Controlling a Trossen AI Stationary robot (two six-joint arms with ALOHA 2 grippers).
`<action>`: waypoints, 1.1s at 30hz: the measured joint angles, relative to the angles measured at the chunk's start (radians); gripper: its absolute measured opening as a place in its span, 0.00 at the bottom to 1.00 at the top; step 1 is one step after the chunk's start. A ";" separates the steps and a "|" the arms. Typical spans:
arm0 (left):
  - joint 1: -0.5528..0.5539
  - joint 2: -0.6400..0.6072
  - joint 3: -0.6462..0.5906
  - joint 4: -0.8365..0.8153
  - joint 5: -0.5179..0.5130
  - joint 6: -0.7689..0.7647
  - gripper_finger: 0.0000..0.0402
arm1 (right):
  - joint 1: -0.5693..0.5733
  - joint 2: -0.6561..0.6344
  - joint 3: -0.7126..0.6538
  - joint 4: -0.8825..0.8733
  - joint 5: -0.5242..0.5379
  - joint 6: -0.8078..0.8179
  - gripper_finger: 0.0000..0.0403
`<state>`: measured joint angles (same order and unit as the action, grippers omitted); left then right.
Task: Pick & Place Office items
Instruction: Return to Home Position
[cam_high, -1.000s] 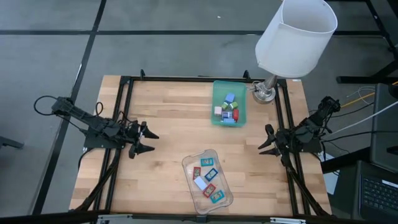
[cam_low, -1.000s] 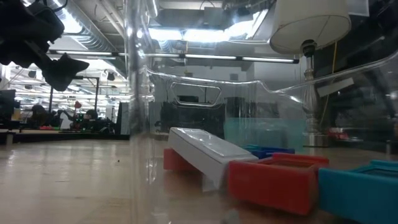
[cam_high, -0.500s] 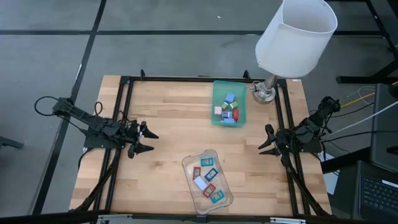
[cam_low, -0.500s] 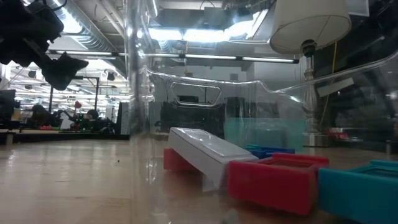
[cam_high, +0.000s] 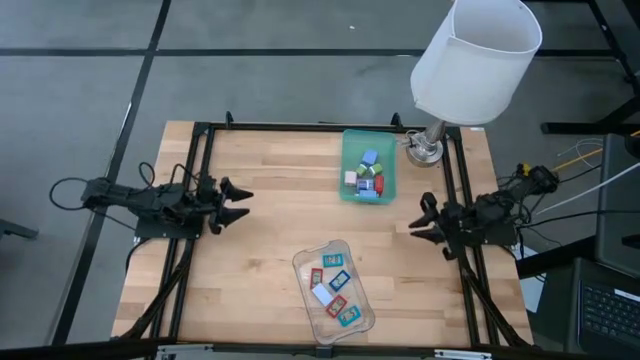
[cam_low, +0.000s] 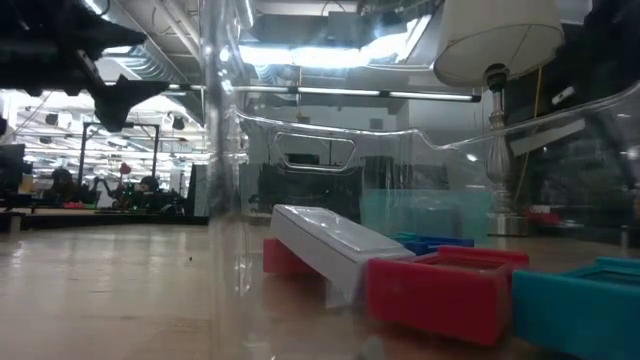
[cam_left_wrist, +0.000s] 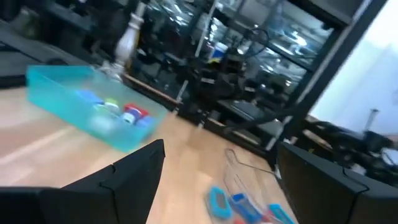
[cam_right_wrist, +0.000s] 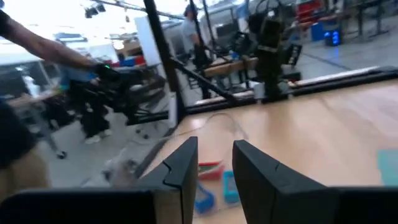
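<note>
The office items lie in two trays. Chunky blue, pink, green and red pieces (cam_high: 367, 178) sit in the green tray (cam_high: 347, 160) at the table's far middle. Flat teal, red, blue and white rectangles (cam_high: 333, 290) lie in the clear plastic tray (cam_high: 305, 262) near the near edge; the low view shows a white piece (cam_low: 330, 235) leaning on a red one (cam_low: 445, 290). My left gripper (cam_high: 238, 201) hovers open over the table's left part, above the table (cam_low: 110, 95), pointing right. My right gripper (cam_high: 418, 219) hovers part shut at the right side, pointing left.
A lamp with a white shade (cam_high: 475, 55) stands on its metal base (cam_high: 424, 150) at the far right corner, right beside the green tray. A black frame (cam_high: 200, 150) runs along the table's left, far and right sides. Bare wood (cam_high: 270, 190) lies between the grippers.
My left arm has swung toward the table's far edge and risen, its gripper tipping to lie level. My right gripper has shifted slightly toward the table's left and far side. The left stays open, the right part shut. The trays and their pieces have not moved.
</note>
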<state>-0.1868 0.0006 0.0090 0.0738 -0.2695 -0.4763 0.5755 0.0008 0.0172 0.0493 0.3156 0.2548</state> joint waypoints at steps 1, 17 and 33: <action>0.016 0.000 0.000 0.001 0.000 0.000 0.76 | -0.032 0.002 -0.001 -0.004 -0.016 -0.001 0.25; 0.120 0.000 0.000 0.004 0.003 0.000 0.76 | -0.439 -0.001 -0.001 0.003 -0.047 -0.004 0.25; 0.170 -0.001 0.000 0.005 0.002 0.000 0.76 | -0.480 -0.001 -0.001 0.003 -0.046 -0.005 0.25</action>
<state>-0.0170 -0.0002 0.0090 0.0784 -0.2672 -0.4763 0.0956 -0.0002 0.0158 0.0521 0.2691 0.2497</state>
